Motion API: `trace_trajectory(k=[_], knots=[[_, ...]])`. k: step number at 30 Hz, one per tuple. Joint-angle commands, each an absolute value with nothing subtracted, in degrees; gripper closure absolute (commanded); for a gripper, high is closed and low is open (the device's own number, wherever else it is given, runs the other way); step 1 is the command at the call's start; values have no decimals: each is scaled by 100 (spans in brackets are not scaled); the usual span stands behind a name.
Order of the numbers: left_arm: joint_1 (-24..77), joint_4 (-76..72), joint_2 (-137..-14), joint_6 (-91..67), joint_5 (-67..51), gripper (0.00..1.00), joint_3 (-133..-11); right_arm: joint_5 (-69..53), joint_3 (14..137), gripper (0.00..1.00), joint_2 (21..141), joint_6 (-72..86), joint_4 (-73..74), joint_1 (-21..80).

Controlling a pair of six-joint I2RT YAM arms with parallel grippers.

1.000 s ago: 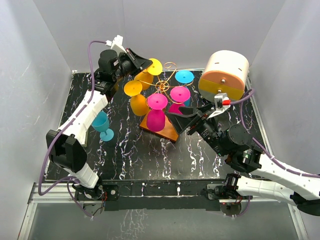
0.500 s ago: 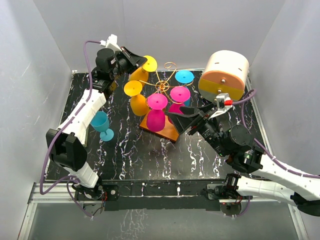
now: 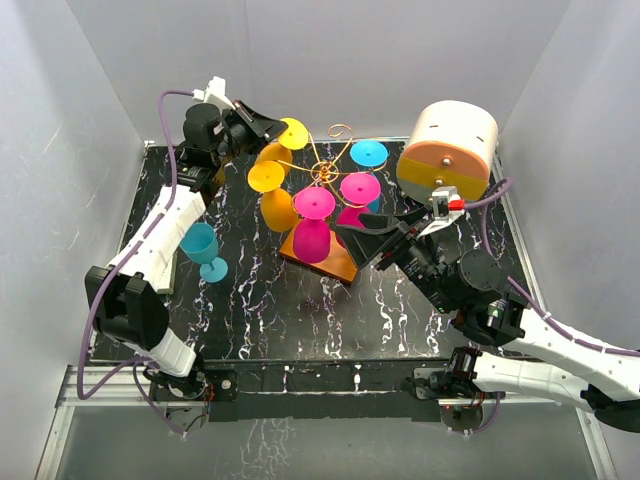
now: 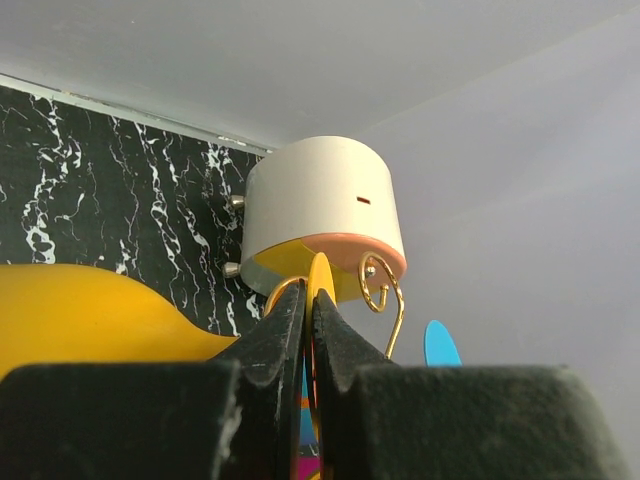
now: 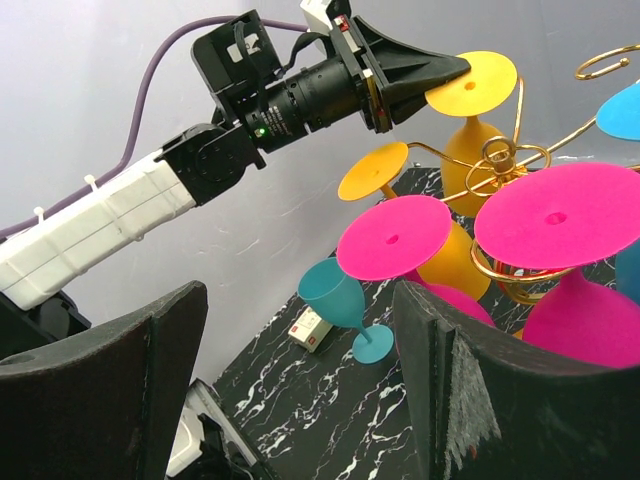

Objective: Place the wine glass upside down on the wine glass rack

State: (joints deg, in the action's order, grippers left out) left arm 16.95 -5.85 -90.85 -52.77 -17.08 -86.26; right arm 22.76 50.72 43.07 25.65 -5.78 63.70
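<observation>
Wine glass [image 3: 293, 133]: yellow, turned upside down, with its flat foot disc uppermost and the bowl hanging beneath.
Long axis: the stem runs close to vertical in the right wrist view; the foot disc itself sits at a tilt.
Location: high above the bench [image 3: 300, 310], at the far left side of the wine glass rack [image 3: 325, 172], just beside one of its curled wire arms; whether the wire bears any of its weight cannot be told.
Relation to tool: the left tool [image 3: 272, 127] reaches in from the far left, level with the foot; the rim of the foot lies between its fingertips, while the stem and bowl hang below and clear of it.
Left tool: closed to a narrow slit, pinching the thin edge of the foot.
Right tool [image 3: 375, 232]: spread wide and holding nothing, near the front right of the rack, apart from every glass.
Count of glasses: six in all.
By colour: two yellow, two magenta, two blue-green.
By position: five inverted at the rack, namely the held one, the second yellow glass [image 3: 266, 176], the magenta pair [image 3: 314, 202] and the cyan glass [image 3: 369, 153]; the teal glass [image 3: 203, 248] stands upright on the bench, left of the rack.
Count of other things: one rack, and one cream drum [image 3: 455, 135] with orange and yellow bands at the far right.
</observation>
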Motion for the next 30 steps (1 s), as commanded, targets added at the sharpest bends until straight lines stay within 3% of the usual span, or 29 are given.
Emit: trace_trajectory(k=[1,8,18,26,30], knots=[[1642,-654,-8574,-5353,-1971,100,-8516,2285,5027,27,4292,2611,-790,6390],[1627,-548,-8374,-5195,-1915,99,-8257,2285,5027,27,4308,2619,-788,6390],[1632,-305,-8095,-4858,-1939,78,-8046,2382,4960,27,4197,2664,-782,6390],[1626,209,-7892,-4556,-1598,69,-8095,2424,4966,27,4157,2687,-734,6390],[1626,723,-7632,-4308,-1322,56,-8126,2443,4964,27,4141,2681,-742,6389]])
